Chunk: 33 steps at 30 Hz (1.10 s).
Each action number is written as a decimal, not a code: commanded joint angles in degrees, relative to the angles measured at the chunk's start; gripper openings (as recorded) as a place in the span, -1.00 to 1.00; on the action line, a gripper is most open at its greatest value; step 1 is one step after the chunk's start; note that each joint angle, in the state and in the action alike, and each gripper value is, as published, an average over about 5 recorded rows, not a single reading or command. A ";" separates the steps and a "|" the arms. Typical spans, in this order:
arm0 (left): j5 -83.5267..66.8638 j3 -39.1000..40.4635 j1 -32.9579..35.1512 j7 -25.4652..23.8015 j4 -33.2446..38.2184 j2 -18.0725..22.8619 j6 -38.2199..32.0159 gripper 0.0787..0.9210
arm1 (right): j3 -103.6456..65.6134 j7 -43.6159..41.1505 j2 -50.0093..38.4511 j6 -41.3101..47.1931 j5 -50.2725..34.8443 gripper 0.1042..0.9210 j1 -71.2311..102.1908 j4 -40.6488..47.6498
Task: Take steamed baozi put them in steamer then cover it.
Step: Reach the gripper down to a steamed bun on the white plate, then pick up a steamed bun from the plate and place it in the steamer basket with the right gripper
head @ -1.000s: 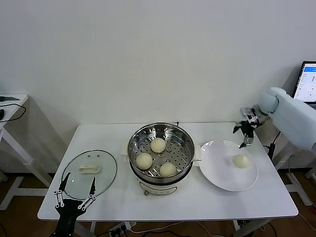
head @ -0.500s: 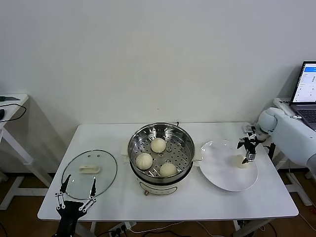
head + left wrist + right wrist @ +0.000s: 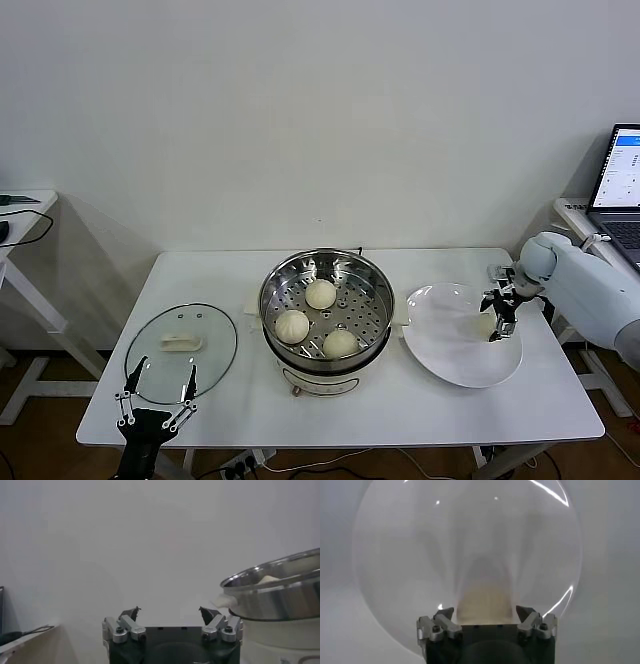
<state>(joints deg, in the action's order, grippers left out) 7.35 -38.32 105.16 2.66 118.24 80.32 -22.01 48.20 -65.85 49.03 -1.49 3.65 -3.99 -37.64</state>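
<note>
Three baozi [image 3: 320,293] sit on the perforated tray inside the steamer [image 3: 372,281] at the middle of the table [image 3: 230,270], pleated tops up; being round, they have no long axis that I can make out. One lies toward the back, one toward my left, one toward the front.

A fourth bun [image 3: 486,324] is on the white plate [image 3: 450,350] to my right of the steamer, toward the plate's far right side, upright as far as I can tell. My right gripper [image 3: 500,322] is down over it. From my right wrist camera, the bun [image 3: 484,606] fills the space between my two fingertips [image 3: 445,613], which stand on either side of it, wide apart. They are not pressing it yet.

My left gripper [image 3: 158,392] hangs at the front left edge of the table, just before the glass lid [image 3: 215,345], fingers spread wide and holding nothing. The lid lies flat, handle up, to my left of the steamer.
</note>
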 commanded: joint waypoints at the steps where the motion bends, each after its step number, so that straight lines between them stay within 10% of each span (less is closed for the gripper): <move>1: 0.00 -0.07 0.01 0.03 -0.03 -0.02 -0.09 0.77 | -0.29 0.52 -0.07 0.23 0.16 0.52 0.61 0.07; 15: -0.09 0.28 -0.16 0.07 0.14 -0.55 -0.24 0.77 | 6.87 -3.50 -2.87 0.25 -2.20 0.21 -11.64 -8.97; 33: 0.21 0.72 -1.18 0.71 1.12 -1.74 0.05 0.77 | 38.63 -1.75 7.68 12.68 -38.08 0.20 -47.98 -43.67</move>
<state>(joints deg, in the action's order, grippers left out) 7.17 -37.65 104.15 3.28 119.43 78.58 -21.69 74.82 -70.08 51.79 5.49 -19.18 -37.46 -65.38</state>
